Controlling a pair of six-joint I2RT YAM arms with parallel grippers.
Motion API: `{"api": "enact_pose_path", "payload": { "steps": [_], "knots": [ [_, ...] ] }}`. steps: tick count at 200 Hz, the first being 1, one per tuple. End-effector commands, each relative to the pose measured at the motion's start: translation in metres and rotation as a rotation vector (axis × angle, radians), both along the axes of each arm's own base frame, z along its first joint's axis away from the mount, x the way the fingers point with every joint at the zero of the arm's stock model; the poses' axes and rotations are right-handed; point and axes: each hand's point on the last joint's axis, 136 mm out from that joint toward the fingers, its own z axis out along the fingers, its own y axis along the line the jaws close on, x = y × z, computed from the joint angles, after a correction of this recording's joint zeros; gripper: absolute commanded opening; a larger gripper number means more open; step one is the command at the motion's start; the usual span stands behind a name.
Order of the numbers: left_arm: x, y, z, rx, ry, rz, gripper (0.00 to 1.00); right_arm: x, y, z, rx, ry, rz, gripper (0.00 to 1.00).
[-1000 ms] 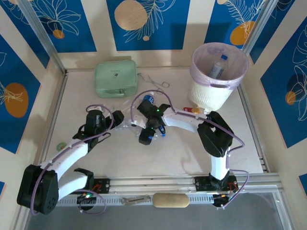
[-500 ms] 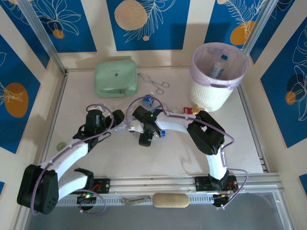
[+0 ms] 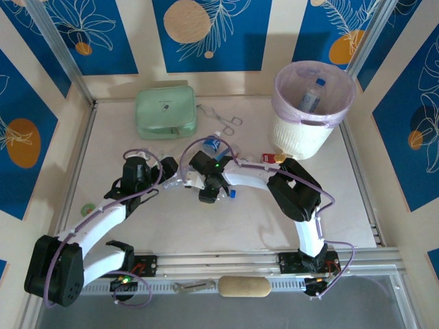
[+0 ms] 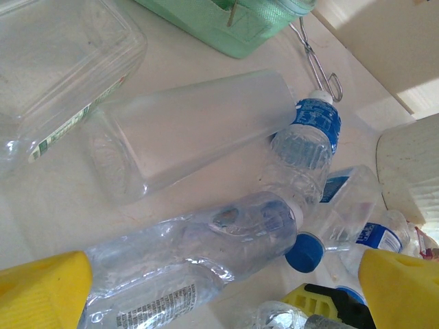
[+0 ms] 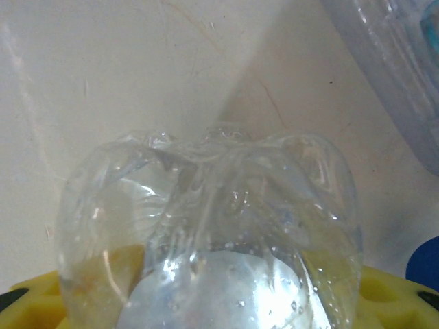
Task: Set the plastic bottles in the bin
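Right gripper (image 5: 209,301), open a second ago, is now closing on a clear bottle (image 5: 206,226) on the middle of the table (image 3: 137,226), well apart from the bin (image 3: 302,140). Left gripper (image 4: 223,291) stays spread wide above the loose bottles (image 4: 226,233).

Left arm (image 3: 103,221) & right arm (image 3: 310,236): white links, black joints, black bases w/ red bits. Lilac cables (image 3: 332,199) loop along each. Green light (image 3: 218,163) on right wrist. Fingers (image 4: 41,288) yellow, blocky.
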Motion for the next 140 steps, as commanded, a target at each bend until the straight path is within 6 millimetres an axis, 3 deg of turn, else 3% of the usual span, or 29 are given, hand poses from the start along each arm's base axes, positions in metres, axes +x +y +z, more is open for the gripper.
{"api": "enact_pose_path", "payload": {
  "steps": [1,39,60,97,140],
  "knots": [
    [0.001,0.002,0.001,-0.02,-0.003,0.007,0.99,-0.007,0.003,0.0,0.015,0.026,0.009,0.55],
    [0.001,0.002,0.001,-0.018,-0.004,0.009,0.99,-0.008,0.014,0.027,0.094,0.043,-0.011,0.55],
    [0.002,0.002,0.002,-0.013,-0.007,0.01,0.99,-0.004,0.024,0.067,0.226,0.071,-0.06,0.54],
    [0.003,0.001,0.002,-0.017,-0.009,0.006,0.99,0.018,0.021,0.14,0.457,0.127,-0.195,0.54],
    [0.004,-0.009,0.003,-0.049,-0.008,-0.04,0.99,0.065,-0.014,0.227,0.752,0.133,-0.397,0.53]
  ]
}}
